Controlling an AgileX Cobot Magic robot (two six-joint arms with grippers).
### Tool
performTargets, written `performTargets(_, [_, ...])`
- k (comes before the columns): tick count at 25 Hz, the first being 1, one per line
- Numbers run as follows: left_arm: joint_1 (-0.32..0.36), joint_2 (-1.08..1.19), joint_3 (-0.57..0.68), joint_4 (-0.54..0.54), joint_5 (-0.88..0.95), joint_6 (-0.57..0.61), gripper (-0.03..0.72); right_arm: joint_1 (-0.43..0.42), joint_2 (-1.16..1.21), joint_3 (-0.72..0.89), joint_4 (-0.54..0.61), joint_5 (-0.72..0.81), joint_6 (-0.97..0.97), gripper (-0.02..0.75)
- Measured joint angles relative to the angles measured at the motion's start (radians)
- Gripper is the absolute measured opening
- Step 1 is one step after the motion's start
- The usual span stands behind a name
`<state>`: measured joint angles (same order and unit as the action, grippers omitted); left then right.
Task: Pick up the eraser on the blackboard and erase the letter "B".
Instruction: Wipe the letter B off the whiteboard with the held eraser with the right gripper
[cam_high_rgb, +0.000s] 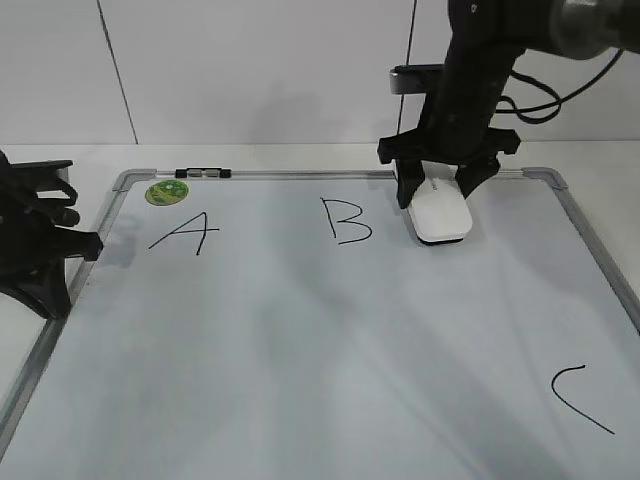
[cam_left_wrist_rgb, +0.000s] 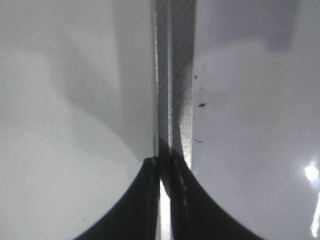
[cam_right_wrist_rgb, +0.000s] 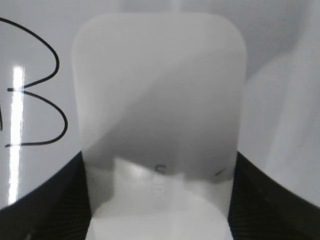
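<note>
The white eraser (cam_high_rgb: 441, 212) lies flat on the blackboard (cam_high_rgb: 300, 350), just right of the letter "B" (cam_high_rgb: 347, 221). My right gripper (cam_high_rgb: 437, 190) comes down on the eraser's far end, with a finger pressed to each long side. In the right wrist view the eraser (cam_right_wrist_rgb: 160, 100) fills the space between the right gripper's (cam_right_wrist_rgb: 159, 165) fingers, and the "B" (cam_right_wrist_rgb: 45, 95) is to its left. My left gripper (cam_high_rgb: 85, 245) is shut and empty over the board's left frame. It also shows in the left wrist view (cam_left_wrist_rgb: 164, 162).
The letter "A" (cam_high_rgb: 185, 232) and a round green sticker (cam_high_rgb: 166, 192) are at the board's far left. The letter "C" (cam_high_rgb: 578, 398) is at the near right. A small black clip (cam_high_rgb: 203, 174) sits on the top frame. The grey frame (cam_left_wrist_rgb: 175, 75) runs under my left gripper.
</note>
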<state>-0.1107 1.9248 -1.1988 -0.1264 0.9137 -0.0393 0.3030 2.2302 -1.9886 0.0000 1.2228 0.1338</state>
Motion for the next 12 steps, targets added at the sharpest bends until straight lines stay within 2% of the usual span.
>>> performTargets(12, [0.0, 0.001, 0.0, 0.0, 0.002, 0.0, 0.024, 0.078, 0.169, -0.181, -0.015, 0.016, 0.0, 0.534])
